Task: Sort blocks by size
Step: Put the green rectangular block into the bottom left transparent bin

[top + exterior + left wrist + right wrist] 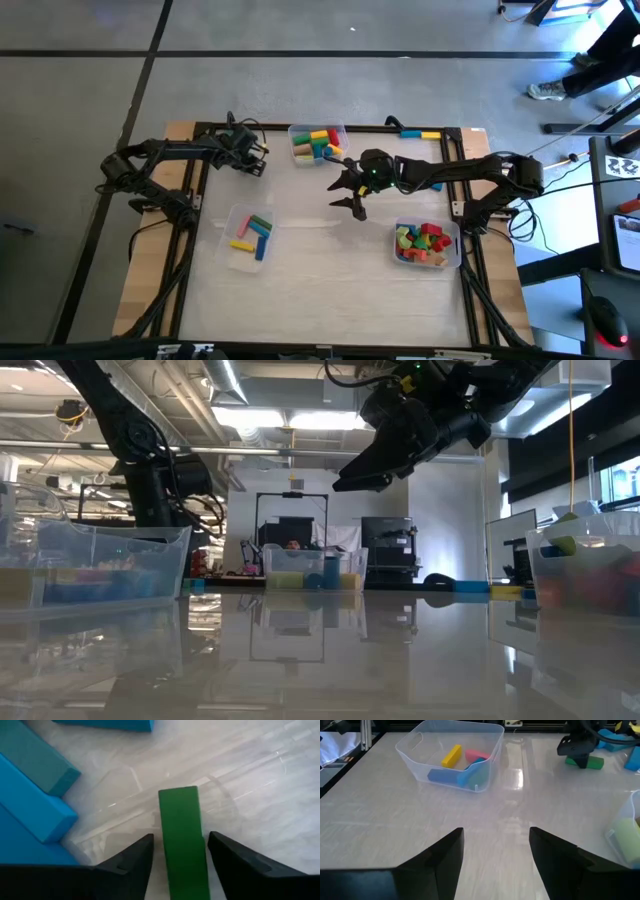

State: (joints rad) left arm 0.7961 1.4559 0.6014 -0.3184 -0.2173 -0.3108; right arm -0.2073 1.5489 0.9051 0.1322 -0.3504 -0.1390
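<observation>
Left gripper [175,865] down at the far left table corner, jaws apart astride a long green bar block [183,840], not yet clamped, lined up for a lift. Right gripper [495,865] spread and empty, hanging mid-table, well right of that bar.

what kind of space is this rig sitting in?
Likely a robotics lab or workshop. The table stands in a black metal frame on a bare concrete floor; the low view shows exposed ceiling ducts and equipment racks behind it.
</observation>
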